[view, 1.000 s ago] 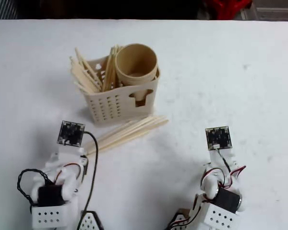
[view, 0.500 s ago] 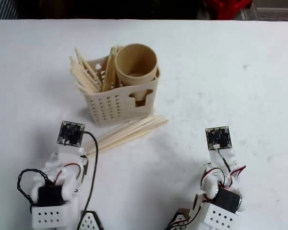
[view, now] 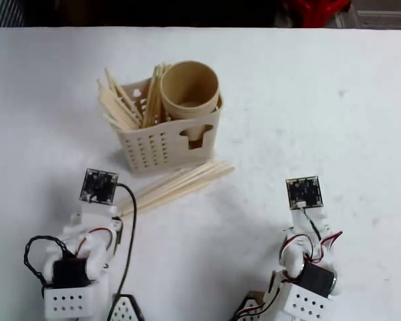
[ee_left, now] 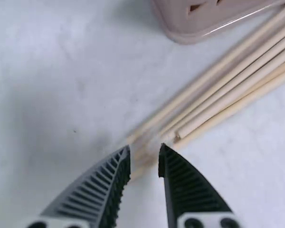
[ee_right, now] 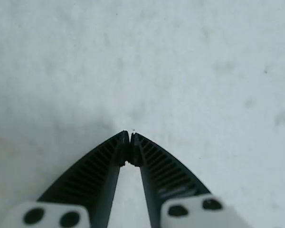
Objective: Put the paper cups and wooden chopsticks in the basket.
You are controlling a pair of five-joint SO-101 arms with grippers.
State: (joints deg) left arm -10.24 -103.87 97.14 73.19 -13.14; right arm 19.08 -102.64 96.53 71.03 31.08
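The left hand (ee_left: 144,151) is poised slightly spread over the loose pale wooden chopsticks (ee_left: 228,85), likely for pinching, the right hand (ee_right: 129,137) pressed together.

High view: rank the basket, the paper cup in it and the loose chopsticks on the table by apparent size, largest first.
1. Basket, the widest footprint.
2. Paper cup, though its rim sits nearer the camera.
3. Loose chopsticks: longer than the cup, but a thin bundle covering less area.
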